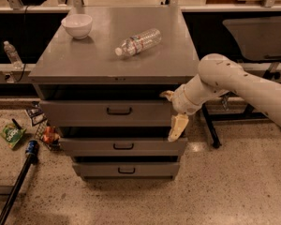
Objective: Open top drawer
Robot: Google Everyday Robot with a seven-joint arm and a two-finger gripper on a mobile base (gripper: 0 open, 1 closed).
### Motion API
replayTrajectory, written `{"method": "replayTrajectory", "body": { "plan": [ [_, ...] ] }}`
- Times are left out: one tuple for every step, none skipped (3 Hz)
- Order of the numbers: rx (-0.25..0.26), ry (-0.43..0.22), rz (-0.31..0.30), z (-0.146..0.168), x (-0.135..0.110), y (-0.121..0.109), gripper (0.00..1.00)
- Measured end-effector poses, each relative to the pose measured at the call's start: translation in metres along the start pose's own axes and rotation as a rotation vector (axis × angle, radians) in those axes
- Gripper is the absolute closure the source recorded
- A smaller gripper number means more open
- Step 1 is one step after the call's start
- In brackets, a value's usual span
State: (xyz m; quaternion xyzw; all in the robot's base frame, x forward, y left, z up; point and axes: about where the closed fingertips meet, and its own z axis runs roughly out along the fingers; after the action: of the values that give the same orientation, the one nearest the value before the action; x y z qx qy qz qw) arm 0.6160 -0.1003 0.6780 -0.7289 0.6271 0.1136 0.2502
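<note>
Speckled floor (225,191) is seen nearest, with litter (11,135) strewn at the left. Above it the bottom drawer (98,169) and the middle drawer (84,146) are stacked. The top drawer (84,112) sits directly under the cabinet top (84,60), apparently shut or barely drawn out. The gripper (173,111) is placed at that drawer's right end, well away from the handle (119,111), with its fingers spread apart. One finger (167,95) is at the front's upper corner, and the other hangs down past its lower edge toward the middle drawer. Nothing is seen to be firmly held. If a pull were made from this corner, the drawer could be skewed and jammed, or the edge could be lost. The lower finger could also be caught on the middle drawer. Farther back, the bottle (138,41), lying on its side, could be set rolling by a jolt; the bowl (77,26) is judged less at risk.
</note>
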Motion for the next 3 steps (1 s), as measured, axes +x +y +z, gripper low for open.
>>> {"method": "replayTrajectory", "body": {
  "plan": [
    [0.003,-0.019,-0.003,0.007,0.000,-0.008,0.26],
    [-0.010,-0.033,0.000,0.012,-0.001,-0.007,0.49],
    [-0.043,-0.023,0.027,0.006,0.001,0.003,0.72]
  ]
}}
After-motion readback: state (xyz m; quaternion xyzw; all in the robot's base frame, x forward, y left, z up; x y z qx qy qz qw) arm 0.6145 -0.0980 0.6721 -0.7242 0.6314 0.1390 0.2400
